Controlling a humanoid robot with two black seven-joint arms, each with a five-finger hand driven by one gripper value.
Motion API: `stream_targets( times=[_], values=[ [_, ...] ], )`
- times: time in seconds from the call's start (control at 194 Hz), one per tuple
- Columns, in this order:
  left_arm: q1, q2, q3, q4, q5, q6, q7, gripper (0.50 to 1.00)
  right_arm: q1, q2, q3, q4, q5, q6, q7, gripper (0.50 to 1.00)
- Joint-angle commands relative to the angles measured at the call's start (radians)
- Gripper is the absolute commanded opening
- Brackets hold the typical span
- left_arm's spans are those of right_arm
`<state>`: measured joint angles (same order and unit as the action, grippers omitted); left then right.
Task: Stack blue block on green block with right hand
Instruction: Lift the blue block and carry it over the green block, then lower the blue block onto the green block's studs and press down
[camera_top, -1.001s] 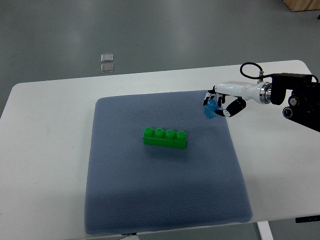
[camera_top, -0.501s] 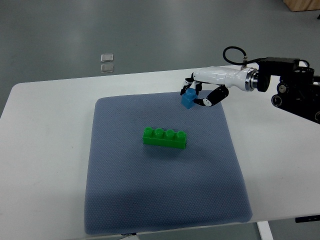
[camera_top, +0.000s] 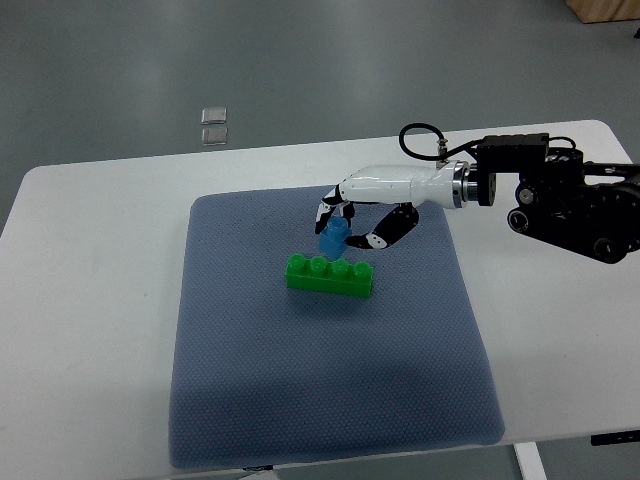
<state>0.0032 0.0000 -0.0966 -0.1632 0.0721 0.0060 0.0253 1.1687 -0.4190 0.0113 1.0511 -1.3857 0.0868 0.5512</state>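
Right hand (camera_top: 345, 222): reaching in from the right edge, fingers pinching the blue block, thumb curled below and to the right.
Blue block (camera_top: 333, 239): held in the fingers, tilted, just above and behind the green block's middle studs; whether touching, cannot tell.
Green block (camera_top: 330, 276): long four-stud brick, lying flat near the mat's centre, upper half.
Mat (camera_top: 250, 400): grey-blue, textured, covering the middle of the table.
Table (camera_top: 90, 300): white, rounded corners, bare around the mat.
Arm (camera_top: 560, 195): white forearm into a black wrist housing, black cable looped above the joint.
Floor items (camera_top: 214, 125): two small clear squares beyond the table's far edge.
Writing: none readable on blocks, mat or arm.
Left hand: out of view.
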Motion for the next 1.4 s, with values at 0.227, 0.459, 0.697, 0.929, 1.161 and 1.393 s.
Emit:
stream_targets(
  times=[0.227, 0.459, 0.697, 0.929, 1.161, 1.393],
  values=[
    [0.0, 0.0, 0.0, 0.001, 0.0, 0.0, 0.001, 1.0, -0.004, 0.034, -0.022, -0.02, -0.033, -0.007, 0.023, 0.5],
    [0.0, 0.0, 0.0, 0.001, 0.0, 0.0, 0.001, 1.0, -0.006, 0.039, -0.054, -0.046, -0.045, -0.035, 0.023, 0.5],
    [0.0, 0.0, 0.0, 0.001, 0.0, 0.0, -0.001, 1.0, -0.006, 0.042, -0.057, -0.06, -0.052, -0.035, 0.023, 0.5],
    [0.0, 0.0, 0.0, 0.001, 0.0, 0.0, 0.001, 1.0, -0.004, 0.043, -0.071, -0.063, -0.053, -0.035, 0.023, 0.5],
    [0.0, 0.0, 0.0, 0.001, 0.0, 0.0, -0.001, 1.0, -0.006, 0.049, -0.074, -0.065, -0.053, -0.035, 0.023, 0.5],
    [0.0, 0.0, 0.0, 0.001, 0.0, 0.0, -0.001, 1.0, -0.006, 0.06, -0.089, -0.079, -0.07, -0.036, 0.023, 0.5]
  ],
)
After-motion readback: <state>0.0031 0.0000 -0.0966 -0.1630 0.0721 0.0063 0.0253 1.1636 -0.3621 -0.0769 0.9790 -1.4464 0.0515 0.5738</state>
